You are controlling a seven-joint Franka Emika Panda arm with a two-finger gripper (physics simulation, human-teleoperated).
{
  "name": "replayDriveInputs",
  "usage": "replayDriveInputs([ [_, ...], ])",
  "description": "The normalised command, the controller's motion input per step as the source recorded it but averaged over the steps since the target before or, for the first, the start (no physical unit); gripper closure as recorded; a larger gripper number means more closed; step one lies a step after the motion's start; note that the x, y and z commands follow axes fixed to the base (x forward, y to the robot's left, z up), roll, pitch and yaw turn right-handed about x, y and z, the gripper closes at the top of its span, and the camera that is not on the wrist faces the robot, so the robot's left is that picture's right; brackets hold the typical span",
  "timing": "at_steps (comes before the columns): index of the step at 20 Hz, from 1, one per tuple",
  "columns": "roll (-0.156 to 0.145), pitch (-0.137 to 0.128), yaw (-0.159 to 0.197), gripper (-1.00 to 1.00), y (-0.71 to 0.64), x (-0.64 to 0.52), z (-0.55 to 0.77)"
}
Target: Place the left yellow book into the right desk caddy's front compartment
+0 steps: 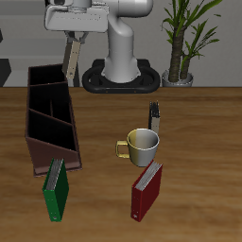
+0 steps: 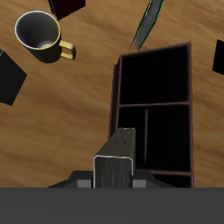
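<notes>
One view, exterior, shows gripper (image 1: pixel 74 42) holding the left yellow book (image 1: pixel 70 62).

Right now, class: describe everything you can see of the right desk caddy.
The right desk caddy is a long, open-top box of dark reddish-brown wood, split by slanted partitions into several compartments that look dark inside. It stands flat on the wooden table. A green book stands against its end nearest the table's front edge. The gripper hangs above its far end, holding the left yellow book upright, apart from the caddy.
</notes>
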Motion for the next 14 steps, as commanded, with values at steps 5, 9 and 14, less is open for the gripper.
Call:
replayDriveInputs([
  [5,0.012,-0.008,0.045,1.00,-0.12,0.16,0.04],
  [9,0.017,-0.002,0.038,1.00,-0.07,0.13,0.04],
  [14,0.006,-0.019,0.032,1.00,-0.03,0.12,0.06],
])
